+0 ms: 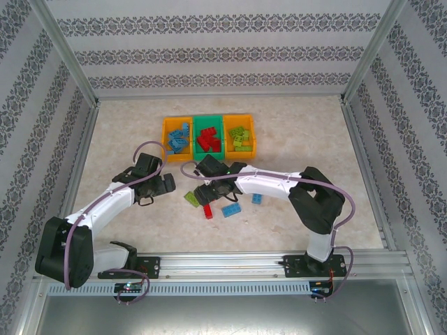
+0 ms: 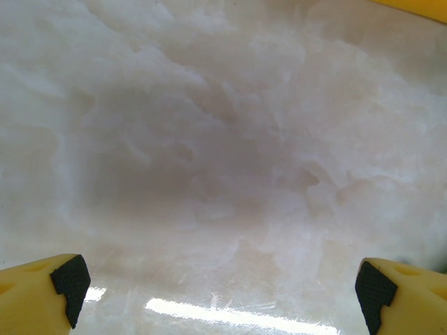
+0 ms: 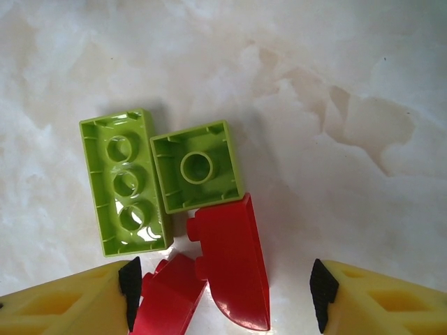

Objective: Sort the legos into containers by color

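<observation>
Two red legos lie between the pads of my right gripper (image 3: 223, 293), which is open: a curved one (image 3: 234, 269) and a smaller one (image 3: 167, 296) against the left pad (image 3: 130, 289). The right pad (image 3: 321, 293) stands clear of them. Just beyond lie two light green legos upside down, one long (image 3: 126, 185) and one square (image 3: 197, 166). From above, the right gripper (image 1: 209, 192) hovers over this loose group. The left gripper (image 2: 220, 296) is wide open over bare table, left of the group (image 1: 166, 183). The containers are at the back: orange (image 1: 165, 132) with blue legos, green (image 1: 208, 117) with red, orange (image 1: 253, 139) with green.
Two blue legos (image 1: 232, 210) (image 1: 258, 198) lie on the table right of the right gripper. A corner of the orange bin (image 2: 419, 7) shows at the top right of the left wrist view. Patterned walls and metal posts fence the table on three sides.
</observation>
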Available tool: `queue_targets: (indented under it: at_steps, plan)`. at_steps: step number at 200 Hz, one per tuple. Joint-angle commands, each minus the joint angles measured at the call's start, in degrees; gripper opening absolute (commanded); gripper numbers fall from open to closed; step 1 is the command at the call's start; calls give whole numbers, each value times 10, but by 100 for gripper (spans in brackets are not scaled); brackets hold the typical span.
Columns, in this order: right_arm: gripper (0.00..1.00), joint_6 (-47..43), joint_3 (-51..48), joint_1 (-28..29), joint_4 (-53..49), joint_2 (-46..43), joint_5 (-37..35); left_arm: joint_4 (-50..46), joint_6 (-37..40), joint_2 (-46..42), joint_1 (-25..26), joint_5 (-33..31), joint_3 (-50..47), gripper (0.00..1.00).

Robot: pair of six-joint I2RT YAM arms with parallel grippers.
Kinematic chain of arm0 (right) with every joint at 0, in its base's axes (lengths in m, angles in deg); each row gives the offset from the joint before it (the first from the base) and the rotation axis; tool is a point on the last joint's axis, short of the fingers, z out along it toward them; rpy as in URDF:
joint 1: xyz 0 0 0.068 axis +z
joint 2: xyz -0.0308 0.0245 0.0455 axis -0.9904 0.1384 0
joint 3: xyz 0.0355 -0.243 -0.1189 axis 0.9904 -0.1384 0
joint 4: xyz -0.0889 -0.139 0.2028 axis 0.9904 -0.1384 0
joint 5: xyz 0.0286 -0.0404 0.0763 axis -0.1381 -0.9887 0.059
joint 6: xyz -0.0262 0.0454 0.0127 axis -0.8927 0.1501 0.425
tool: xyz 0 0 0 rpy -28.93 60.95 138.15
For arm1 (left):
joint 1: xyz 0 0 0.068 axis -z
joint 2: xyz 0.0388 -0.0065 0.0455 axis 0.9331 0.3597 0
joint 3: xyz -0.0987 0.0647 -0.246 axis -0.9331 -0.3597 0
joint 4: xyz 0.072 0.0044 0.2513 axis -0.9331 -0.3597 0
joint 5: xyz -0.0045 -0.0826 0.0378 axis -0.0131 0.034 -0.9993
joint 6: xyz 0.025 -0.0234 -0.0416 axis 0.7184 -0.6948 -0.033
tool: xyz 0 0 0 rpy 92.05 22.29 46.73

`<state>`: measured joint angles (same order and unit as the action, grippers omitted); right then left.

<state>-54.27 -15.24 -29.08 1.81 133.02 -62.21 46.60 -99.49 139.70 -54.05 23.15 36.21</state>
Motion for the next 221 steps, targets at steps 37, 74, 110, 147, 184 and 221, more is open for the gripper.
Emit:
queue_targets:
  at_steps: [37,74,110,147,184,221]
  plan:
    - [59,-34,26,-14,-24,33,-6,-11,-2,-3,-6,3,-4,99]
    - [49,-23,22,-20,-17,38,-12,-8,-6,-4,-7,5,-9,99]
    - [43,-26,21,-24,-20,42,-14,-8,-5,-3,-7,4,-7,99]
    - [46,-51,27,-21,-15,48,7,-7,-6,-3,-7,6,-8,99]
    - [45,-70,39,-20,-20,61,23,-9,-5,-6,-6,5,-7,99]
    - [46,-93,40,-20,-18,69,32,-8,-6,-8,-7,6,-7,99]
